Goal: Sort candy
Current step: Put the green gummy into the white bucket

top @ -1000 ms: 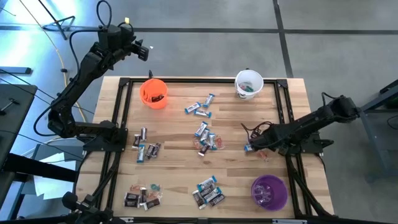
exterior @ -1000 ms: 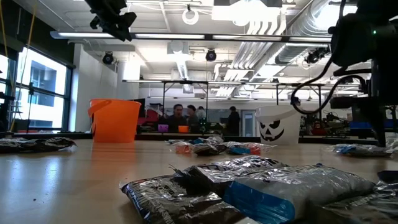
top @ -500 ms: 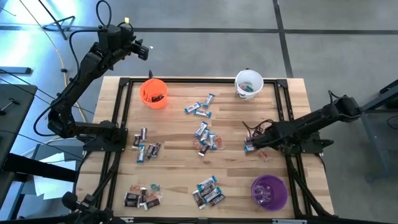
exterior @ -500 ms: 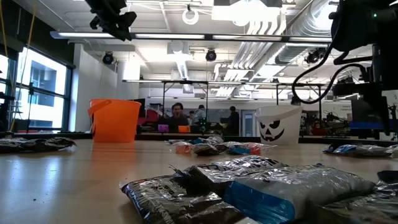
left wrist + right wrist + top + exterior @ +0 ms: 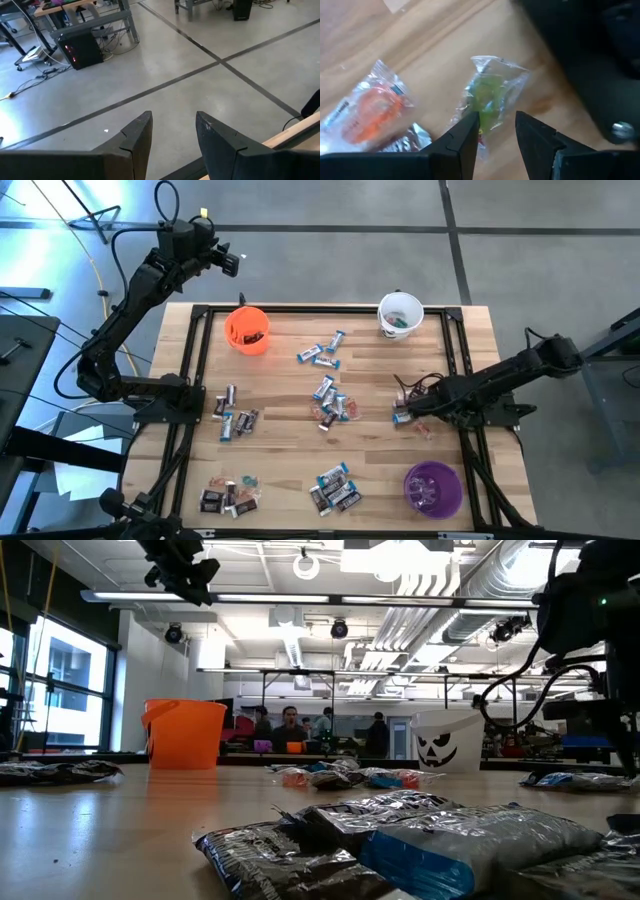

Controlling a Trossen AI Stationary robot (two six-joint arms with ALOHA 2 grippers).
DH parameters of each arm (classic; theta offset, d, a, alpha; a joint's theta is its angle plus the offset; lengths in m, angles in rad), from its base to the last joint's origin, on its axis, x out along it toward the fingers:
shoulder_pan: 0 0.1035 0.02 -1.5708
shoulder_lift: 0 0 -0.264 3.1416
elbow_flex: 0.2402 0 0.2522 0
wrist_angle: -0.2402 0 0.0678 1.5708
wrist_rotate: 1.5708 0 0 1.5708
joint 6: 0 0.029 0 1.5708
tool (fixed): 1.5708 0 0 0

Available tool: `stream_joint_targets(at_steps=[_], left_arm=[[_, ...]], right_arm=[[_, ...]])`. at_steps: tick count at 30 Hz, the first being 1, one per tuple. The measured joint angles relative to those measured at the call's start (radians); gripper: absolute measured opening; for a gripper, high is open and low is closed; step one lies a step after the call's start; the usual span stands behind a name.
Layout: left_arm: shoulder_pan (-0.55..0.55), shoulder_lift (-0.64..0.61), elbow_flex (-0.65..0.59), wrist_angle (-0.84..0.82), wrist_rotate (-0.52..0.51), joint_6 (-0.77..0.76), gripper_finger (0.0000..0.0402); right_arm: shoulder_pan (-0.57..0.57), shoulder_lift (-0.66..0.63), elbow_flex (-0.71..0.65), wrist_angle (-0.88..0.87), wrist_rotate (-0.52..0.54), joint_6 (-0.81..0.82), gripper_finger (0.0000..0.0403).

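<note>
Candy lies in small heaps on the wooden table: near the middle, at the far middle, at the left and along the near edge. By the right edge, my right gripper points down, open, over a green candy in clear wrap. An orange candy lies beside it. My left gripper is open, raised beyond the table's far left corner, with only floor between its fingers. My right gripper comes from above with its open fingers on either side of the green candy's wrapper end. I cannot tell whether a fingertip touches the wrapper. The candy lies flat on the table.
Three cups stand on the table: an orange cup at the far left, a white cup at the far right and a purple cup at the near right. A black frame runs along the table's edges. People stand in the room behind.
My right arm has drawn back a little toward the table's right edge, with its gripper still open and low over the candies there. No candy has moved.
</note>
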Motion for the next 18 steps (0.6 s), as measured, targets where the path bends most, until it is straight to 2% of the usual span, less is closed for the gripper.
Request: stream_joint_targets(at_steps=[10, 12, 16, 18], left_arm=[[0.000, 0.000, 0.000, 0.000, 0.000, 0.002, 0.0140], [0.000, 0.000, 0.000, 0.000, 0.000, 0.002, 0.0140], [0.000, 0.000, 0.000, 0.000, 0.000, 0.012, 0.0140], [0.000, 0.000, 0.000, 0.000, 0.000, 0.020, 0.0140]], right_arm=[[-0.038, -0.004, -0.049, 0.038, 0.021, -0.031, 0.0122], [-0.038, -0.003, -0.050, 0.041, 0.025, -0.044, 0.0104], [-0.039, -0.003, -0.050, 0.047, 0.035, -0.080, 0.0034], [-0.039, -0.003, -0.050, 0.047, 0.042, -0.102, 0.0012]])
